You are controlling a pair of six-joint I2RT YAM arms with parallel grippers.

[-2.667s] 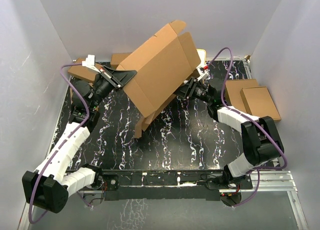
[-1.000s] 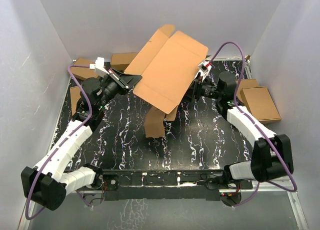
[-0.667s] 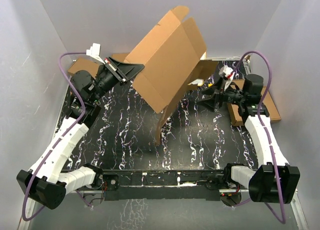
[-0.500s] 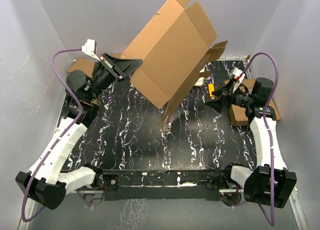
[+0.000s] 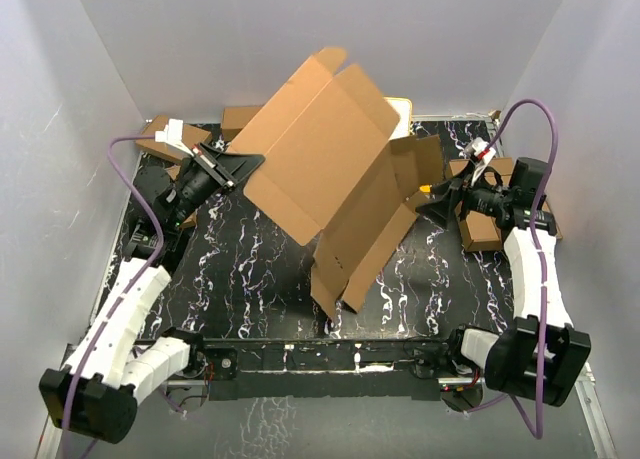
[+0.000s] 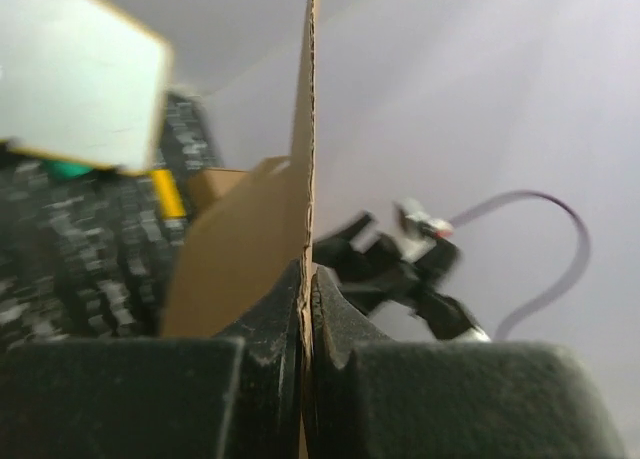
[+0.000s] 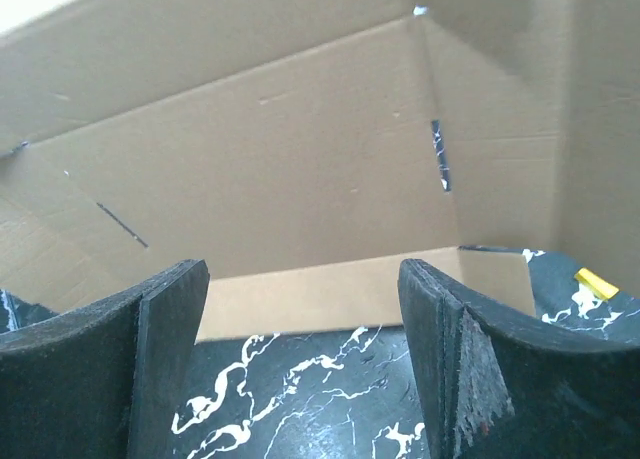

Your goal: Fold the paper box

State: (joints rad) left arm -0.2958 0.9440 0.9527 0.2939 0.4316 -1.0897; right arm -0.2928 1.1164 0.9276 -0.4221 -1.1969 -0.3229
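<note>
The paper box (image 5: 320, 149), a large brown die-cut cardboard sheet, stands tilted over the middle of the table with its lower flaps (image 5: 355, 244) hanging above the black marbled surface. My left gripper (image 5: 250, 162) is shut on the sheet's left edge (image 6: 307, 179), which runs edge-on between the fingers (image 6: 272, 324). My right gripper (image 5: 430, 207) is open and empty, just right of the sheet's lower flaps. In the right wrist view the sheet's inner face (image 7: 300, 159) with its slits fills the background beyond the open fingers (image 7: 440, 319).
Smaller folded brown boxes lie at the right edge (image 5: 490, 224) and along the back left (image 5: 165, 139). A white-faced board with a tan frame (image 5: 402, 114) lies behind the sheet. A small yellow object (image 7: 595, 282) lies on the table. Grey walls close in on three sides.
My left gripper has lowered the sheet from high in the air, and its lower flaps now hang above the table. My right gripper stays open to the right of it.
</note>
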